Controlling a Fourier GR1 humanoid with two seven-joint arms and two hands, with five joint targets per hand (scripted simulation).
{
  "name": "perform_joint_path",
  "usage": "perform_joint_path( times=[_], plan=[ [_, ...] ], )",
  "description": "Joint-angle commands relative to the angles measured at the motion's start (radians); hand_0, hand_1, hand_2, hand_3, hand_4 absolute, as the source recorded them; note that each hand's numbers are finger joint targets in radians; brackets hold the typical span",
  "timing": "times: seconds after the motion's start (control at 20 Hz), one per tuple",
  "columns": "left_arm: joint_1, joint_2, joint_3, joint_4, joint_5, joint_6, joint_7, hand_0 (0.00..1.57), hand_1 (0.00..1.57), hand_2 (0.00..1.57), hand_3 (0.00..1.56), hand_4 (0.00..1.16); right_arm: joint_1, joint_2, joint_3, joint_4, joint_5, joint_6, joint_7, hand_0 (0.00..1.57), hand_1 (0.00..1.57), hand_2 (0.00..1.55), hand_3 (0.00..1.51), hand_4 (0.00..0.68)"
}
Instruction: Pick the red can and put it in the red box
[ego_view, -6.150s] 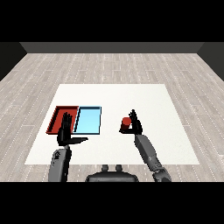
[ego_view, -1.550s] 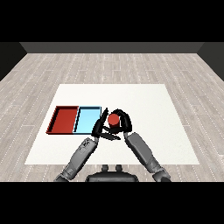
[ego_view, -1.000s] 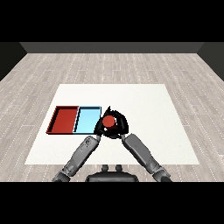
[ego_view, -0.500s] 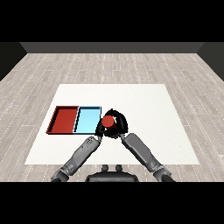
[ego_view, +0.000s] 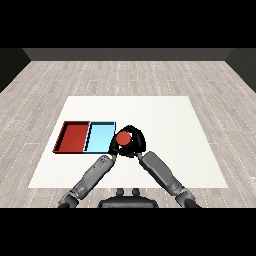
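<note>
The red can (ego_view: 123, 138) is held just above the table, right of the light blue tray (ego_view: 99, 138). My right hand (ego_view: 138, 143) curls over its top and right side, shut on it. My left hand (ego_view: 114, 148) presses against the can's left side from below, and the can and right hand hide most of it. The red tray (ego_view: 73, 137) lies left of the blue one, with nothing in it.
The white table (ego_view: 170, 125) spreads wide to the right and behind the trays. Both forearms meet in a V below the can. Grey wood floor surrounds the table.
Since the earliest frame my right hand has carried the can left to the blue tray's right edge and my left hand has come up to it. In the last half second almost nothing moved.
</note>
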Motion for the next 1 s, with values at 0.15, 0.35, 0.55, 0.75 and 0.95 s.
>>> perform_joint_path(
  times=[0.15,0.35,0.55,0.75,0.95],
  plan=[
    [-0.021,-0.035,-0.018,0.026,0.026,0.041,-0.038,1.57,1.57,1.50,1.38,0.87,0.027,0.021,0.069,-0.038,0.009,-0.049,0.006,1.52,1.52,1.46,1.40,0.538],
    [0.016,-0.035,-0.018,-0.027,0.016,0.033,-0.024,1.57,1.57,1.53,1.42,0.88,-0.004,0.021,0.046,-0.024,0.001,-0.041,-0.018,1.52,1.52,1.46,1.40,0.549],
    [-0.002,-0.035,-0.029,0.011,0.071,0.053,-0.082,1.57,1.57,1.55,1.47,1.03,0.025,0.021,0.017,-0.091,-0.038,0.021,0.061,1.40,1.40,1.41,1.37,0.471],
    [-0.030,-0.036,-0.013,-0.006,0.040,0.056,-0.040,1.57,1.57,1.57,1.49,1.14,0.022,0.021,-0.011,-0.065,0.013,0.073,0.028,0.00,0.00,0.00,0.00,0.000],
    [0.019,-0.036,-0.063,-0.003,0.054,0.097,-0.090,1.57,1.57,1.57,1.49,1.14,0.039,0.021,-0.001,-0.058,0.012,0.069,0.001,0.00,0.00,0.00,0.00,0.000]
  ],
)
